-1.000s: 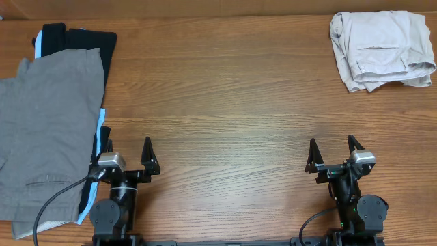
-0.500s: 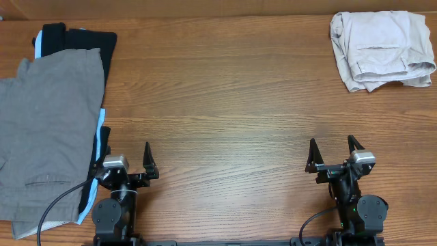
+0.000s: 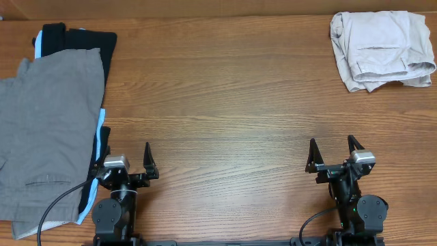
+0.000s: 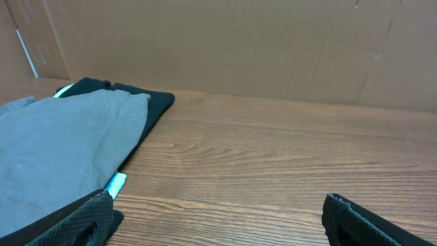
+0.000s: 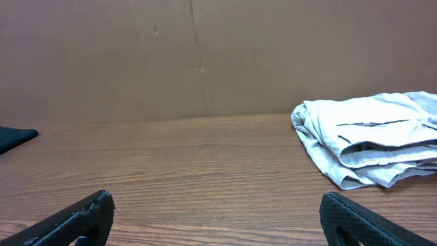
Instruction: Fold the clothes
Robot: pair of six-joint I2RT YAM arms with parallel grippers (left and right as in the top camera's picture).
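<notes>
Two grippers rest at the near edge of a wooden table (image 3: 225, 102), seen from above. The left gripper (image 3: 128, 154) and the right gripper (image 3: 332, 145) each have their jaws spread wide, with nothing between them and only bare wood ahead.

Cream shorts (image 3: 381, 49) lie in the far right corner, well apart from both grippers. They are bunched into a loose, partly doubled-over heap, a little wider than it is deep, so the long axis runs left to right across the table. A pocket seam and a stitched band run the same way. Whether that band is the waistband or a hem cannot be told, nor which end the waist faces. The heap reaches the right edge of the overhead view, and the right wrist view cuts off its right side.

At the far left, grey trousers (image 3: 48, 130) lie spread over a black garment (image 3: 75, 37) and a light-blue one (image 3: 102, 131), which show only as strips along the grey edge. The grey trousers run off the left edge. In the wrist views only the dark fingertips (image 5: 82, 215) show, in the lower corners.
</notes>
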